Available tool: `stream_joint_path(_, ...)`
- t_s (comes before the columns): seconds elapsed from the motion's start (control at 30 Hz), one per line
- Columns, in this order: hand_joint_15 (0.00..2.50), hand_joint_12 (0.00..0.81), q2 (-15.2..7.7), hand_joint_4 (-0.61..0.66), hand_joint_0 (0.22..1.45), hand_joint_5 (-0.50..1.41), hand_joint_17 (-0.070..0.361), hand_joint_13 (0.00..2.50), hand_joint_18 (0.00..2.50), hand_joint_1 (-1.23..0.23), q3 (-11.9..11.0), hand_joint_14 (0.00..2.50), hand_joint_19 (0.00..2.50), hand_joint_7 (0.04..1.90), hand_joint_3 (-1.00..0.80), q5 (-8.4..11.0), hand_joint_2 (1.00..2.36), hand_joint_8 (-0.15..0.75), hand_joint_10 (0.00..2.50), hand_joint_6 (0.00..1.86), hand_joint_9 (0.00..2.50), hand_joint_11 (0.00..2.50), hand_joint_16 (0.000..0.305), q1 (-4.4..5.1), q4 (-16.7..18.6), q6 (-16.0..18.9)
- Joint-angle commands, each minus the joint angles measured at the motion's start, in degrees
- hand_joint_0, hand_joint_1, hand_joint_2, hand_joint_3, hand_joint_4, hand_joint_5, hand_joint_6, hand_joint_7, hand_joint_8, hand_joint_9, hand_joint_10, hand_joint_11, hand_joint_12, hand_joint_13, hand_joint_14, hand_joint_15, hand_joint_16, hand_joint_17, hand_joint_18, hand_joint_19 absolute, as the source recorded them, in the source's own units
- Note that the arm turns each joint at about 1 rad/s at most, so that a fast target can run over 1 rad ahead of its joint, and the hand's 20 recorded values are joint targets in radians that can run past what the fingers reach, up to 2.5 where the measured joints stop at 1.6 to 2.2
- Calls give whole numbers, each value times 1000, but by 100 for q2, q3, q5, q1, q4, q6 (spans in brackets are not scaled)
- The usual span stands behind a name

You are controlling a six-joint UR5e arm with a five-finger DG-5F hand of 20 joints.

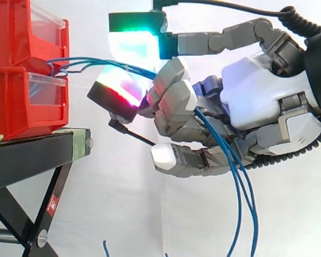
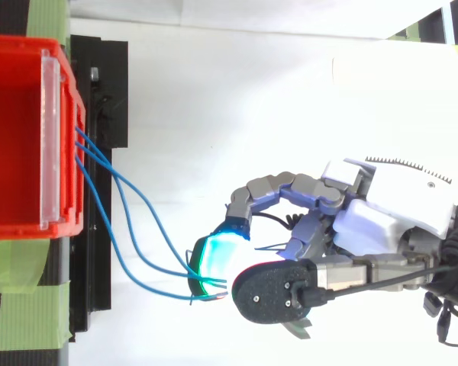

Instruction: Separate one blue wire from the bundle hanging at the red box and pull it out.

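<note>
Gripping the blue wires (image 1: 96, 61) in curled fingers, the robot hand (image 1: 257, 96) is hovering level with the seam between the two stacked red boxes (image 1: 21, 101), well to their right. The wires are leaving the front of the boxes, crossing the gap into the fist and trailing down below the palm. Several strands are passing through together, so a single wire is probably not yet isolated. One fingertip (image 1: 131, 45) is pointing straight towards the boxes above the wires, likely kept free for picking out a strand. A black stand (image 1: 27, 155) is carrying the boxes.
</note>
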State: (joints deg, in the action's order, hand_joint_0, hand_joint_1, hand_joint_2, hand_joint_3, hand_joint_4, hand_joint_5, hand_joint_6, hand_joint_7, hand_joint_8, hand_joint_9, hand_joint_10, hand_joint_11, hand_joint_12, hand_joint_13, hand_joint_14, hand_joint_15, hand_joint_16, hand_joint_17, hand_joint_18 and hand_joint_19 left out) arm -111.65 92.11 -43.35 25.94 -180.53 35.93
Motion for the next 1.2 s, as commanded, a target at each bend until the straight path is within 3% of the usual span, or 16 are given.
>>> stream_joint_path(0.0, 1376, 413, 3, 40, 615, -134, 97, 1372, 985, -808, -62, 21, 579, 1092, -181, 2, 1022, 337, 21, 917, 1411, 1479, 43, -19, -140, 20)
stream_joint_path(0.3, 1374, 414, 3, 38, 614, -134, 97, 1382, 994, -806, -317, 21, 576, 1071, -171, -33, 1022, 342, 23, 922, 1415, 1468, 43, -54, -580, 11)
stream_joint_path(0.47, 1378, 410, 108, 33, 613, -134, 97, 1380, 995, -804, -387, 22, 568, 1071, -171, 90, 1022, 344, 21, 922, 1416, 1458, 43, -80, -949, -7)
stream_joint_path(0.63, 1378, 411, 328, 39, 613, -134, 97, 1376, 996, -803, -396, 21, 568, 1067, -169, 635, 1022, 341, 21, 923, 1415, 1467, 43, -80, -1125, -77)
stream_joint_path(0.67, 1370, 411, 416, 39, 614, -134, 97, 1375, 996, -803, -396, 21, 568, 1066, -175, 1092, 1022, 346, 22, 923, 1412, 1478, 43, -89, -1186, -218)
stream_joint_path(0.73, 1376, 415, 442, 39, 613, -134, 97, 1374, 996, -803, -396, 21, 568, 1066, -172, 1276, 1022, 341, 21, 923, 1413, 1466, 43, -98, -1222, -288)
stream_joint_path(0.8, 1376, 414, 486, 41, 614, -134, 97, 1372, 995, -802, -396, 21, 570, 1064, -175, 1601, 1022, 342, 21, 923, 1412, 1465, 43, -106, -1222, -464)
stream_joint_path(1.03, 1380, 415, 478, 39, 615, -134, 97, 1370, 992, -802, -404, 21, 568, 1063, -176, 1918, 1022, 345, 22, 923, 1411, 1464, 43, -115, -1213, -683)
stream_joint_path(1.17, 1376, 411, 486, 35, 616, -134, 97, 1367, 991, -800, -404, 21, 568, 1064, -178, 2014, 1022, 344, 22, 923, 1408, 1469, 43, -115, -1204, -1096)
